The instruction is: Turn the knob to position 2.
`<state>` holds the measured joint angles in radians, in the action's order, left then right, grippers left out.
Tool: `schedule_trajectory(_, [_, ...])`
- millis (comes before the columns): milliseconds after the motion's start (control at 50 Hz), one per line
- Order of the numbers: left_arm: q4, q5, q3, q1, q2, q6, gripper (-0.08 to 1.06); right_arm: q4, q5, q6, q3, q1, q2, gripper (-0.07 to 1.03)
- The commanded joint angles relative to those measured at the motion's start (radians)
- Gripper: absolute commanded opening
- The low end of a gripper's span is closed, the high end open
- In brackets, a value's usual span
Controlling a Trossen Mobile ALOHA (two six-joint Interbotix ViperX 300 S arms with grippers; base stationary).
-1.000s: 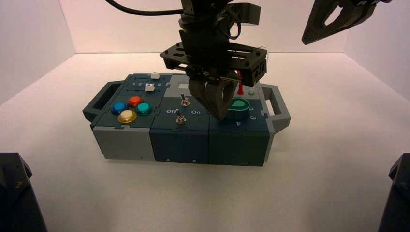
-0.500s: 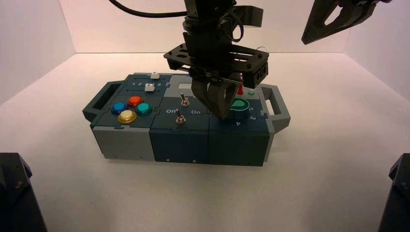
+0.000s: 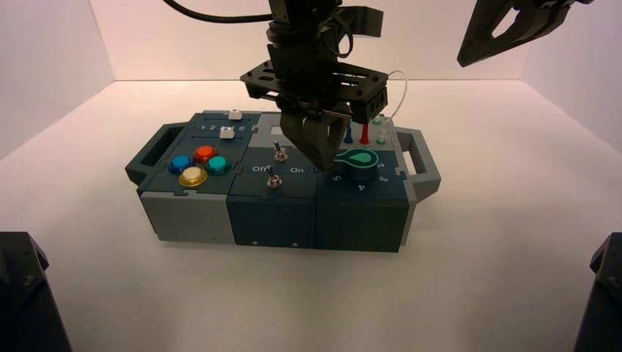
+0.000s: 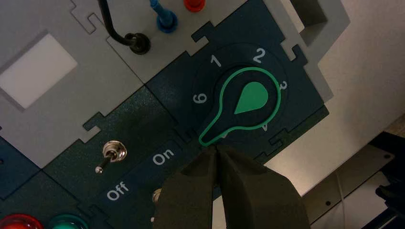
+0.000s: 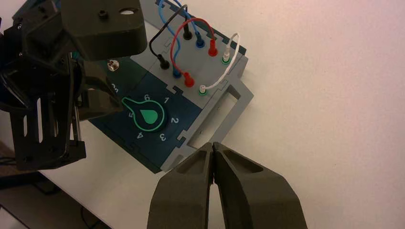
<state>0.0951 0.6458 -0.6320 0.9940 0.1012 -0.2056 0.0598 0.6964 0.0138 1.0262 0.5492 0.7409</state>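
Observation:
The knob (image 4: 246, 102) is dark with a green teardrop top, and its pointed tip lies between the printed 6 and 4, away from position 2 (image 4: 258, 56). On the box it sits at the right end (image 3: 359, 163). My left gripper (image 4: 216, 147) is shut with nothing in it, its tips right at the knob's pointed end (image 3: 326, 169). The right wrist view shows the knob (image 5: 149, 115) pointing at the 5, with the 2 (image 5: 174, 120) on its opposite side. My right gripper (image 5: 212, 144) is shut and empty, held high beyond the box's right end (image 3: 469, 59).
Two metal toggle switches (image 3: 279, 152) stand mid-box by the Off/On lettering. Blue, red, teal and yellow push buttons (image 3: 194, 176) and white slider tabs (image 3: 227, 132) fill the left end. Plugged wires (image 5: 198, 43) run behind the knob. Grey handles (image 3: 422, 158) jut from both ends.
My left gripper has shifted left off the top of the knob and turned slightly at the wrist, uncovering the knob and the plugs behind it. The right arm has not moved.

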Motion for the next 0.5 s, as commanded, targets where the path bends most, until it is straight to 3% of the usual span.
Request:
schedule_trajectory(20, [-0.002, -0.005, 0.029, -0.012, -0.009, 0.012, -0.03, 0.002, -0.011, 0.000, -0.026, 0.002, 0.002, -0.02])
schedule_trajectory(500, [-0.002, 0.021, 0.100, -0.032, 0.049, 0.080, -0.03, 0.002, -0.012, 0.002, -0.028, 0.002, -0.009, -0.02])
